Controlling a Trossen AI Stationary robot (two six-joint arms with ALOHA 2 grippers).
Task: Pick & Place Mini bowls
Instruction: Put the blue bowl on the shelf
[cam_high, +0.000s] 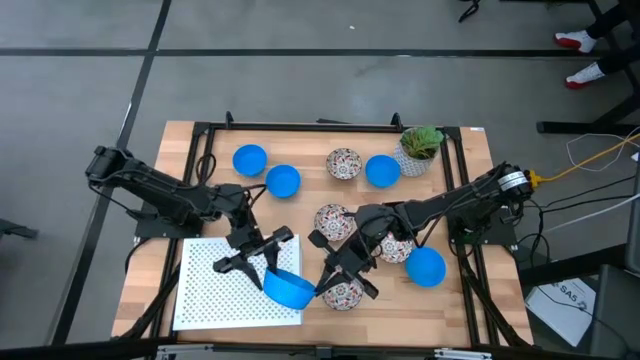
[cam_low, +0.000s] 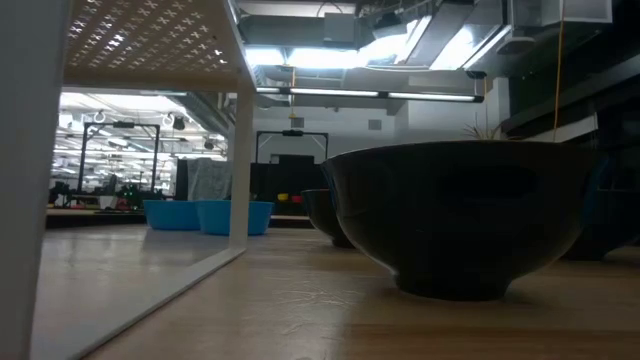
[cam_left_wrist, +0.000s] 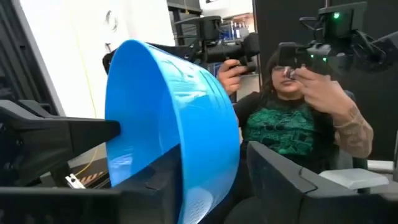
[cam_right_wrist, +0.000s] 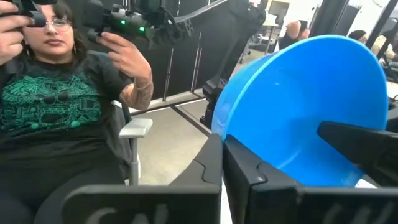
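Jaws of the left gripper (cam_high: 262, 262) are closing on the tilted blue mini bowl (cam_high: 289, 288) at its rim, a light, stiff, slippery shell, while the right gripper (cam_high: 338, 277) beside it looks shut.

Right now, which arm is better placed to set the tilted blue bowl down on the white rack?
Left. Its hand is closing on the blue bowl at the white rack edge; the right hand is over patterned bowls.

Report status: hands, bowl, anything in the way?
Left hand closing on blue bowl, tilted over white perforated rack edge. Right hand above patterned bowl, close beside it. Crowded between hands.
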